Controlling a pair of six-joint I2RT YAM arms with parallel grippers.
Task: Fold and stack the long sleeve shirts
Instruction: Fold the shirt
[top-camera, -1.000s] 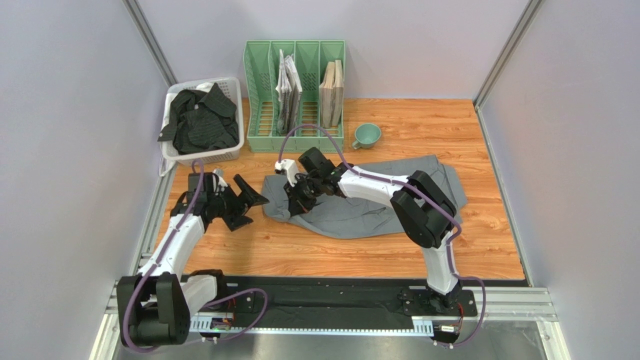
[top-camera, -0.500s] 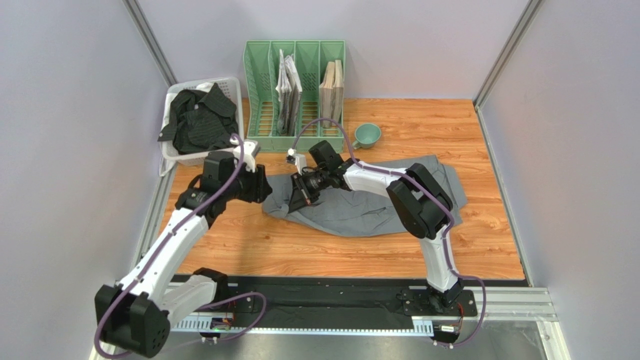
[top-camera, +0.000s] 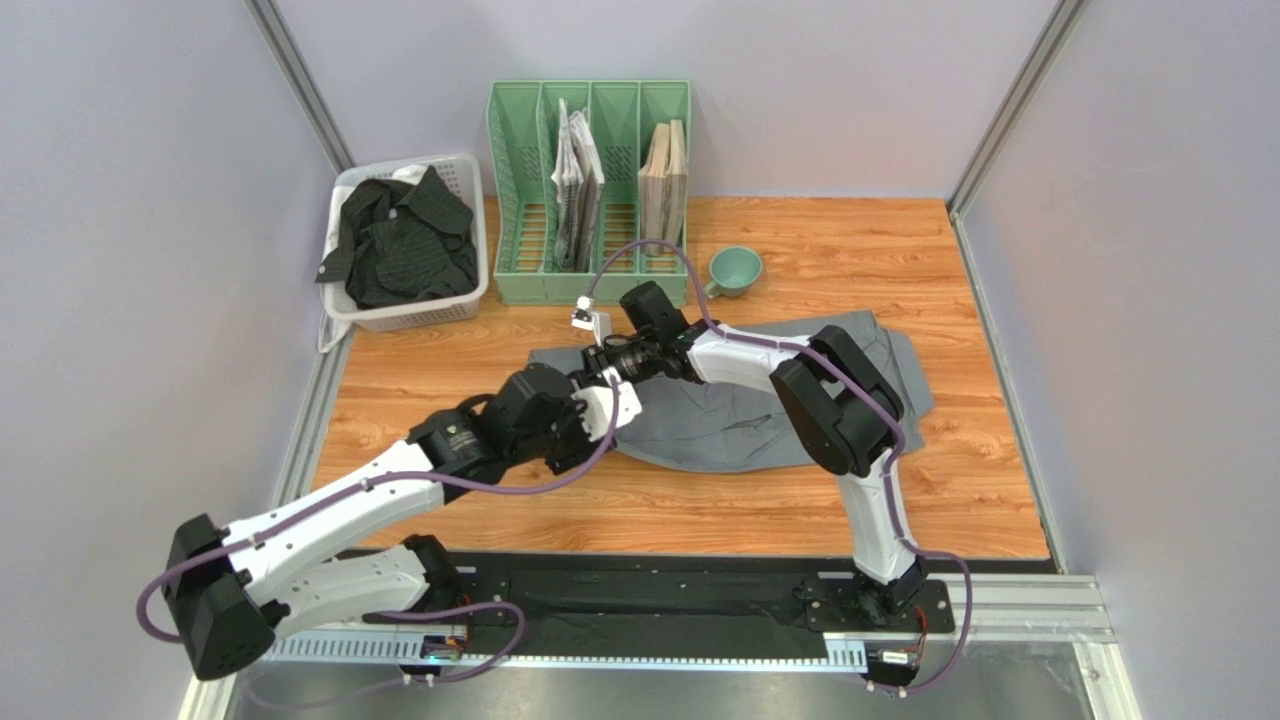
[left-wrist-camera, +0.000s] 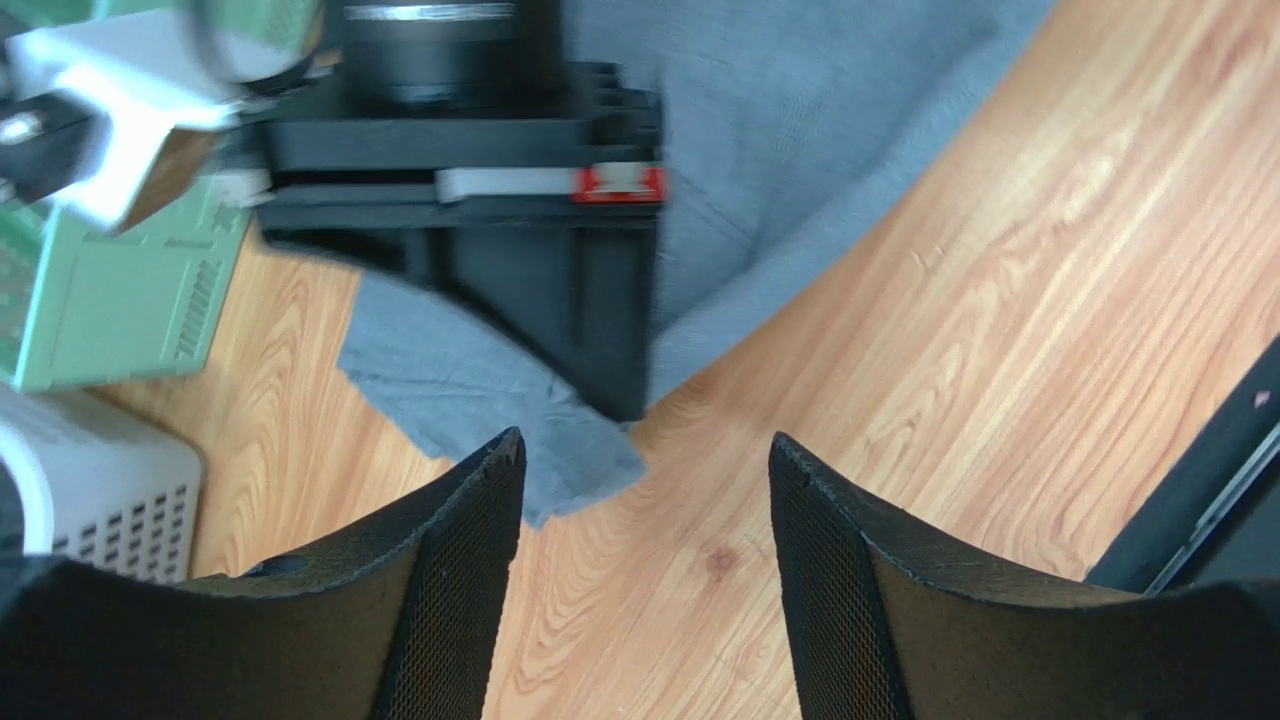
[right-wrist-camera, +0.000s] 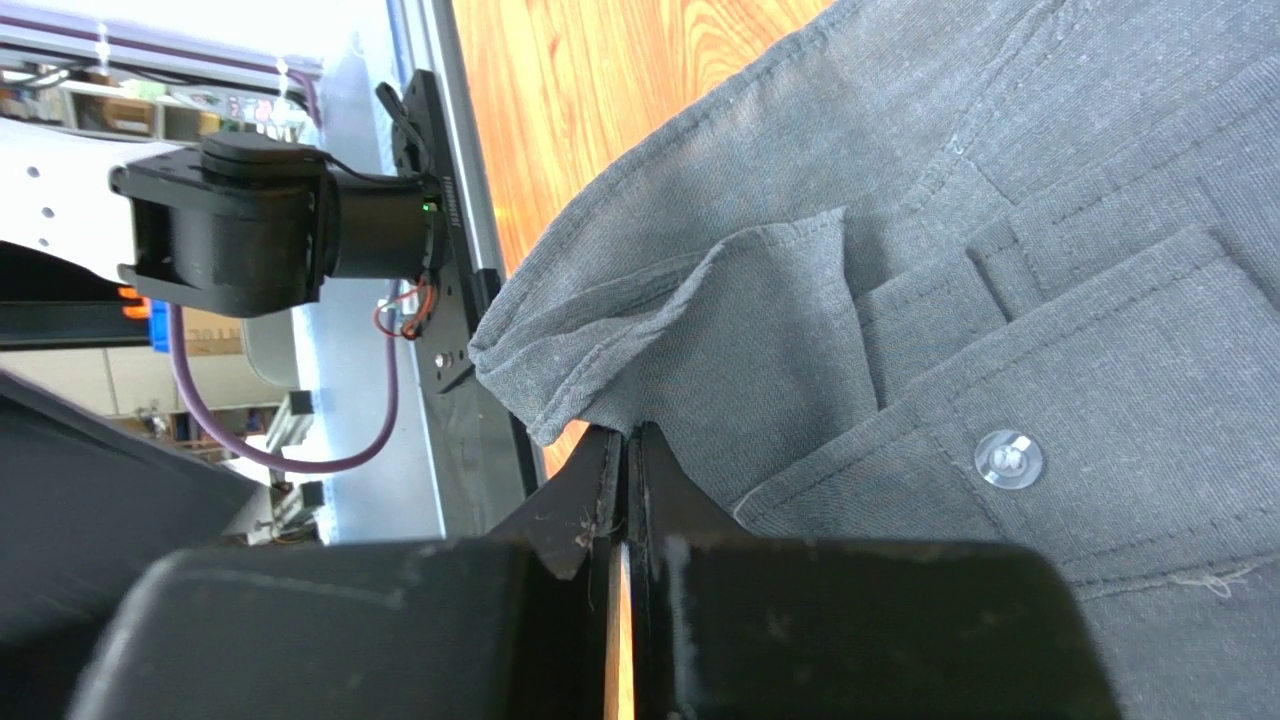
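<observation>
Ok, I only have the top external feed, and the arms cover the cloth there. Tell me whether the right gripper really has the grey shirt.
Observer: Yes. In the right wrist view the right gripper is shut on a folded edge of the grey shirt.
Operator: Now give me the left one.
Observer: In the left wrist view the left gripper is open with nothing between its fingers. It hangs over the table, right beside the shirt's corner.
</observation>
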